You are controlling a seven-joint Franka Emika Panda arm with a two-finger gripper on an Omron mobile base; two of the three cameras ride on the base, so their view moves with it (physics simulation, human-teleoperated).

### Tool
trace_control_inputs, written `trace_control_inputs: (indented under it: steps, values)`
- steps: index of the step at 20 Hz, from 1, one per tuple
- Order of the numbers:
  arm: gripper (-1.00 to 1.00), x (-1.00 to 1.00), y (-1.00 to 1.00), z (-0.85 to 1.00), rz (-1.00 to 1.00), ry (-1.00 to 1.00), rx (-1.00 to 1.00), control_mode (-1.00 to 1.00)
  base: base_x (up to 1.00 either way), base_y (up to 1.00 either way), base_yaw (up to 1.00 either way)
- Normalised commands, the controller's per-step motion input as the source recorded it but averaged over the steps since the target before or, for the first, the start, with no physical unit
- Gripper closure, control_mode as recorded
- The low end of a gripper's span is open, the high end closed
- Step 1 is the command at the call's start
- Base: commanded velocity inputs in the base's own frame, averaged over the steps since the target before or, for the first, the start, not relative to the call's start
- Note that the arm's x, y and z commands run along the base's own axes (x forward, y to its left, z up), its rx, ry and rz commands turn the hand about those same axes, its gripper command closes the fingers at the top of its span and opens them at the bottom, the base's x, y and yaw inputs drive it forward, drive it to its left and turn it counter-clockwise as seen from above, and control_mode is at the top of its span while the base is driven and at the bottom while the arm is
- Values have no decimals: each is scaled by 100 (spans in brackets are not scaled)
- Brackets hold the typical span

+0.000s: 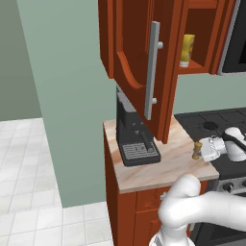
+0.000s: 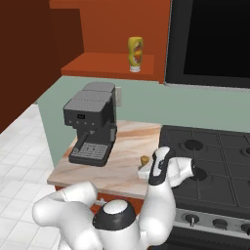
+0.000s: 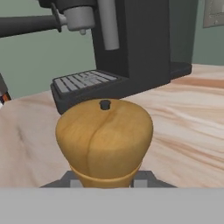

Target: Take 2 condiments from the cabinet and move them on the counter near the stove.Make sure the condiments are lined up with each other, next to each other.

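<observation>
My pincer (image 1: 198, 152) is closed on the wooden shaker (image 1: 196, 150), upright on the counter (image 1: 158, 173) beside the stove (image 1: 216, 122), w/ room left for yellow bottle (image 1: 187, 50) in cabinet (image 1: 139, 43).

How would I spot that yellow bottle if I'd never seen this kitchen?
Find the open wall cabinet above the counter, left of the stove. On its shelf stands the yellow bottle, pale end down. It is taller and brighter than the wooden shaker in the gripper below.
</observation>
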Motion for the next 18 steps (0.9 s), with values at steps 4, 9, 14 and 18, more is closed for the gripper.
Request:
trace_control_inputs:
  steps: [4,9,14,18]
  values:
    - [100,5,-7,-17,0,-1,0,-100,0,0,0]
    - [100,2,-3,-23,0,0,0,-100,0,0,0]
    - [100,1,-1,-17,0,0,0,-100,0,0,0]
    - [100,0,0,-4,0,0,0,-100,0,0,0]
